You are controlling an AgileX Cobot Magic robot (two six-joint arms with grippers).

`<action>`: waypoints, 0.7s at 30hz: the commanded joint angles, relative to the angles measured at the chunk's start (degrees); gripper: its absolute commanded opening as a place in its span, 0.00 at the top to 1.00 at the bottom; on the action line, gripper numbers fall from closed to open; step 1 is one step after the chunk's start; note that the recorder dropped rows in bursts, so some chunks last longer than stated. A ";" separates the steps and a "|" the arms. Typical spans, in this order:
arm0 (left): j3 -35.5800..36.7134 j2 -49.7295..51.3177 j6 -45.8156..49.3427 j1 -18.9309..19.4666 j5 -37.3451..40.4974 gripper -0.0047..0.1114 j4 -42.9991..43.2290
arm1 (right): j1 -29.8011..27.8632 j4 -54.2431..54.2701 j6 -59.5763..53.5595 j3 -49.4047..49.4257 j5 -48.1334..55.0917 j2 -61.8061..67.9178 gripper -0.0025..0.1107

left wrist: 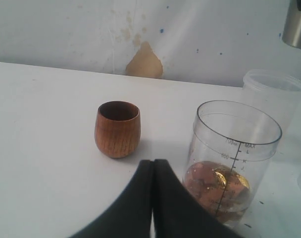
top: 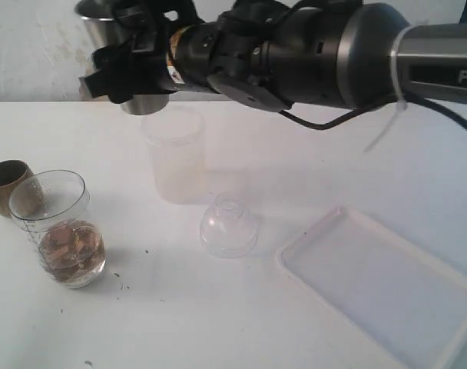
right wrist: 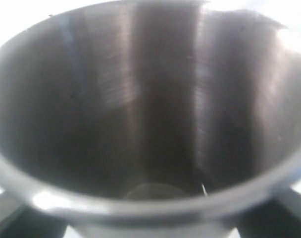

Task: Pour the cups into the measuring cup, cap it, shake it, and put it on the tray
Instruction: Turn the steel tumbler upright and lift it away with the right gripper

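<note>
White table (top: 241, 330) runs back to a scuffed pale wall (top: 34, 46). At the far left stands the wooden cup (top: 7, 184), upright. Just beside it on its right is the measuring cup (top: 58, 229), upright and uncapped, with brown bits in liquid at its bottom. The left gripper (left wrist: 153, 166) hovers low in front of these two, its fingers pressed together on nothing.

Further right, raised above the table, the steel tumbler (top: 97, 24) is clamped in the right gripper (top: 134, 68), mouth up and leaning slightly left. The wrist camera looks straight down into its bare steel bowl. The right arm (top: 333, 54) stretches almost level across from the right edge. Below the tumbler stands a frosted cup (top: 174, 157), then a clear dome lid (top: 228, 227) resting on the table. The tray (top: 306, 233) lies at the right.
</note>
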 commanded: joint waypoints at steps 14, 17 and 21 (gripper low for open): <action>0.25 -0.23 0.05 -0.24 0.06 0.96 0.41 | -0.93 11.98 -14.44 5.14 5.84 -4.31 0.98; 0.25 -0.23 0.05 -0.24 0.06 0.96 0.41 | -0.15 21.19 -28.14 2.33 15.43 -4.06 0.98; 0.25 -0.23 0.05 -0.24 0.06 0.96 0.41 | -1.65 48.05 -57.61 -4.24 30.25 -3.35 0.98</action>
